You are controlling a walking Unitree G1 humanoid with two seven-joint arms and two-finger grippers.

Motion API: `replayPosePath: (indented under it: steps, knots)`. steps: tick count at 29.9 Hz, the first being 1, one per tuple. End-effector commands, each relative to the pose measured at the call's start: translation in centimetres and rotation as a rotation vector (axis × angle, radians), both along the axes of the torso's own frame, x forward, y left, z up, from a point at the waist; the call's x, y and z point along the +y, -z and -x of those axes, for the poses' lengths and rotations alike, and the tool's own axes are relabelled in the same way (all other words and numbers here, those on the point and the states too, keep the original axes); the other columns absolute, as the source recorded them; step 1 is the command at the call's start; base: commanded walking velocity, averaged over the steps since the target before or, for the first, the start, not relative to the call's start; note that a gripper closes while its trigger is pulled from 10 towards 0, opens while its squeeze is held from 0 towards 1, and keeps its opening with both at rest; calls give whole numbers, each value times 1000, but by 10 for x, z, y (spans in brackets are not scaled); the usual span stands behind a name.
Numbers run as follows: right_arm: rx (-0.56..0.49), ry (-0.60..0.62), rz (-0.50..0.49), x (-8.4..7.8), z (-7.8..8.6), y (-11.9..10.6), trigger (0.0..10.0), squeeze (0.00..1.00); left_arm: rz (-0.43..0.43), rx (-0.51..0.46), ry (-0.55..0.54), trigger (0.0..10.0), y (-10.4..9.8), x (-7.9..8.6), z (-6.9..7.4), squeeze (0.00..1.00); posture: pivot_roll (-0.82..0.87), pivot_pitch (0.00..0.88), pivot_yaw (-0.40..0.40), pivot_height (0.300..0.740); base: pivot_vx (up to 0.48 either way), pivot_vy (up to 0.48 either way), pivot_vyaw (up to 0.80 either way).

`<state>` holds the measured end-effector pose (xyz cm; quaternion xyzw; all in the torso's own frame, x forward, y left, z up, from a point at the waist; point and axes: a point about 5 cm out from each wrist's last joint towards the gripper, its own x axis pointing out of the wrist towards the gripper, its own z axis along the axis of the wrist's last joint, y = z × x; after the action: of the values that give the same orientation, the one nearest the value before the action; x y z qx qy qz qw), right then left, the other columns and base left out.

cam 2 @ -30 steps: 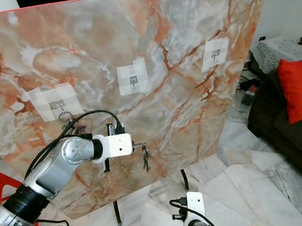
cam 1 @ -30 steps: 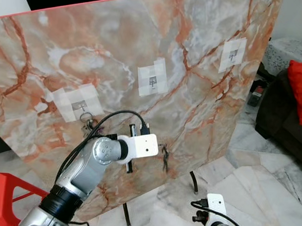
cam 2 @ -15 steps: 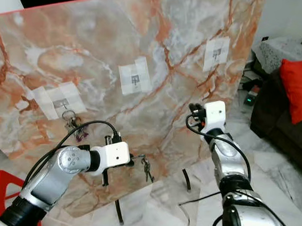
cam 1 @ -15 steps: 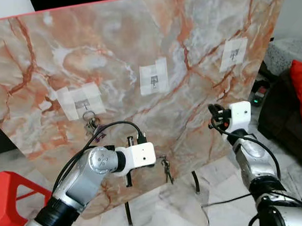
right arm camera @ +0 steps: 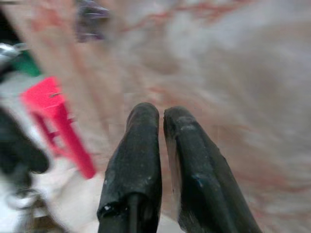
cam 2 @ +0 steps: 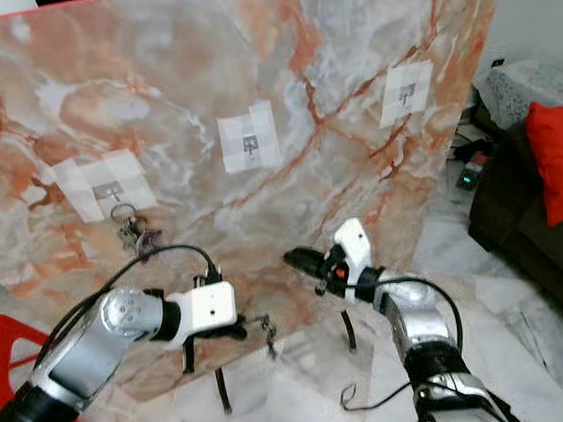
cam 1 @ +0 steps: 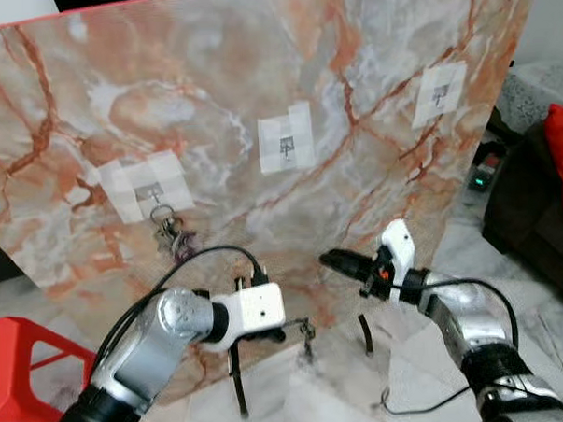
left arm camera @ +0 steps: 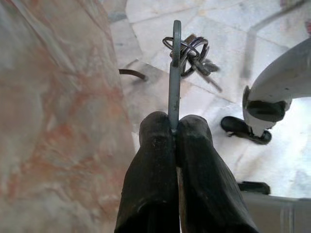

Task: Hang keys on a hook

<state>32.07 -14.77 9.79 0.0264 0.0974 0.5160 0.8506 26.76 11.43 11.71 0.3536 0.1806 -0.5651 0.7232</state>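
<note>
1. Left gripper (left arm camera: 173,130): fingers pinched tight on a flat metal tab carrying the keys (left arm camera: 190,52), low in front of the marble board (cam 1: 258,100), well below its hooks.
2. Right gripper (cam 1: 335,260): fingers nearly together, holding nothing, near the board's lower right.
3. Middle hook (cam 1: 285,149) and right hook (cam 1: 438,96): bare.
4. Left hook (cam 1: 150,192): already carries another bunch (cam 1: 170,236).
5. Status: keys held, not yet hung; lifting and hooking remain.
</note>
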Motion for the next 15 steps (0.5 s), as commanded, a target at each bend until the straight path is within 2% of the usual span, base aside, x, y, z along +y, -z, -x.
replayPosePath:
  steps: [1,4,7,9,15]
  knots:
    - [0,-105,-7,5,5,-6,10000,0,14,10,11,10000,-2,-2,2,0,65,0,-40,740,0,0,0]
    - [24,-231,21,11,15,-4,10000,0,19,15,7,10000,-2,-3,1,0,65,0,-44,740,0,0,0]
    - [41,-270,28,14,19,-2,10000,0,20,18,8,10000,-2,-3,1,0,65,0,-48,740,0,0,0]
    - [93,-346,25,19,28,0,10000,0,24,30,-3,10000,0,-5,1,0,65,0,-52,740,0,0,0]
    - [115,-483,68,28,45,5,10000,0,39,61,-15,10000,3,-7,0,0,58,0,-56,740,0,0,0]
